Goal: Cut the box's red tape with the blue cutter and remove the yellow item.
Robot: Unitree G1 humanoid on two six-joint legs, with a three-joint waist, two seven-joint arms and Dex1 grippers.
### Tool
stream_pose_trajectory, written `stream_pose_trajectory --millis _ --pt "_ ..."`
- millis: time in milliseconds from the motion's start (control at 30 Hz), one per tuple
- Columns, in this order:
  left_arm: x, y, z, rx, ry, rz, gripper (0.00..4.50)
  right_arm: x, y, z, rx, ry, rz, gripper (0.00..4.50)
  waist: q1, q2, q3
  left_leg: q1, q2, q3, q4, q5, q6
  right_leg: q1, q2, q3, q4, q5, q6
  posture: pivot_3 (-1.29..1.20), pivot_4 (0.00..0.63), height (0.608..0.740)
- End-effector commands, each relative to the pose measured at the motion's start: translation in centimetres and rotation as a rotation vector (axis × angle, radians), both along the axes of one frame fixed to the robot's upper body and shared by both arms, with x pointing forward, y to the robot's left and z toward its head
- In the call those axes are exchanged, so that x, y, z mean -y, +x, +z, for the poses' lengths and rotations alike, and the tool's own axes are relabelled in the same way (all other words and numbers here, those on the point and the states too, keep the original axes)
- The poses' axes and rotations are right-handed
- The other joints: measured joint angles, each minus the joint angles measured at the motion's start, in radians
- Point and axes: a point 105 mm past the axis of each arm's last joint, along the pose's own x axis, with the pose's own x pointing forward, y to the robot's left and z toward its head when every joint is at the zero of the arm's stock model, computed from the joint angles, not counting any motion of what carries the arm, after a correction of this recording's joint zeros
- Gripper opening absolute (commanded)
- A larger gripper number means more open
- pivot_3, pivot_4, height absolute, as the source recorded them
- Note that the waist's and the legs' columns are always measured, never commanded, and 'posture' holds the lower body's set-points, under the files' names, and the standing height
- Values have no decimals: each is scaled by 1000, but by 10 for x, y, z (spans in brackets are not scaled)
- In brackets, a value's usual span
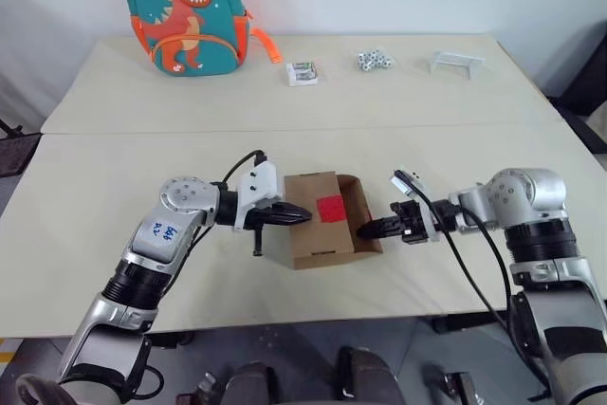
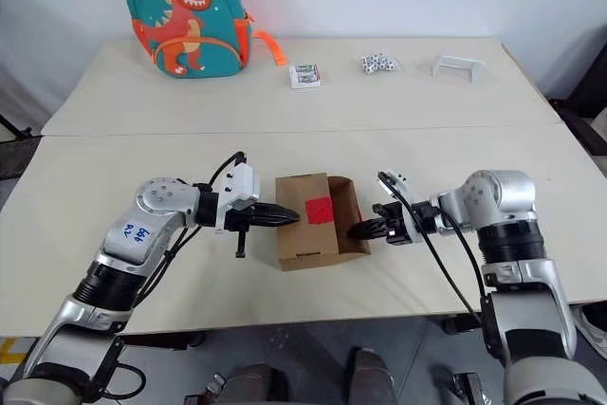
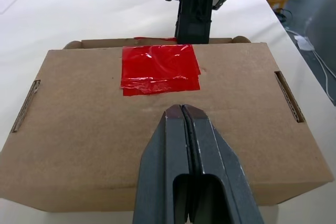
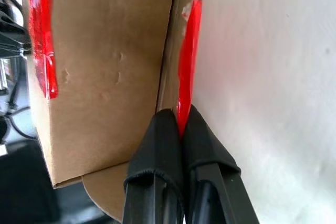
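The brown box (image 1: 318, 239) sits at the table's near middle, with the red tape (image 1: 331, 208) on its top. Its right flap (image 1: 358, 198) stands raised, with a strip of red tape along its edge (image 4: 188, 51). My left gripper (image 1: 302, 216) is shut and empty, and its tips rest on the box top just short of the red tape (image 3: 160, 69). My right gripper (image 1: 363, 230) comes in from the right and is shut on the raised flap's taped edge (image 4: 178, 116). The blue cutter and the yellow item are out of view.
At the table's far edge stand a teal dinosaur backpack (image 1: 185, 11), a small card pack (image 1: 303, 73), several dice (image 1: 374, 61) and a white bracket (image 1: 455, 63). A seam (image 1: 285, 130) runs across the table behind the box.
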Motion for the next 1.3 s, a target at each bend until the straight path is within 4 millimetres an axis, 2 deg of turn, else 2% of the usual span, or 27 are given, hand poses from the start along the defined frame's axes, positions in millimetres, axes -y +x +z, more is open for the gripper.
stream_pose_trajectory --millis 33,200,400,600,767,1000,1300 --pt "3 -1 -22 -61 16 21 0 18 11 18 77 -126 -61 36 4 0 0 0 0 0 0 0 0 0 0 0 0 0 0 0 150 740" --pt "18 1 -26 -64 -26 19 0 29 9 35 109 -177 -51 36 27 0 0 -2 0 -1 0 0 0 0 0 -1 -2 0 0 0 150 740" --pt "35 12 -26 -39 -90 54 0 40 10 55 163 -263 -84 36 37 0 0 -4 -1 -1 0 0 0 0 0 -3 -6 0 0 0 150 740" --pt "47 23 -27 -26 -140 91 0 40 5 80 222 -291 -72 36 47 0 0 -5 -1 -1 0 0 0 0 0 -3 -7 0 0 0 150 740" --pt "50 24 -32 -32 -147 92 0 37 -1 102 278 -310 -64 36 48 0 0 -6 -1 -2 0 0 0 -1 0 -4 -8 0 0 0 150 740" --pt "55 24 -33 -39 -159 94 0 37 -10 103 283 -338 -55 36 51 0 0 -7 0 -3 0 -1 1 -1 -1 -4 -10 0 0 0 150 740" --pt "59 21 -38 -69 -189 109 0 48 -3 105 365 -512 -137 36 51 0 0 -8 0 -3 0 -1 1 -1 -1 -5 -10 0 0 0 150 740"
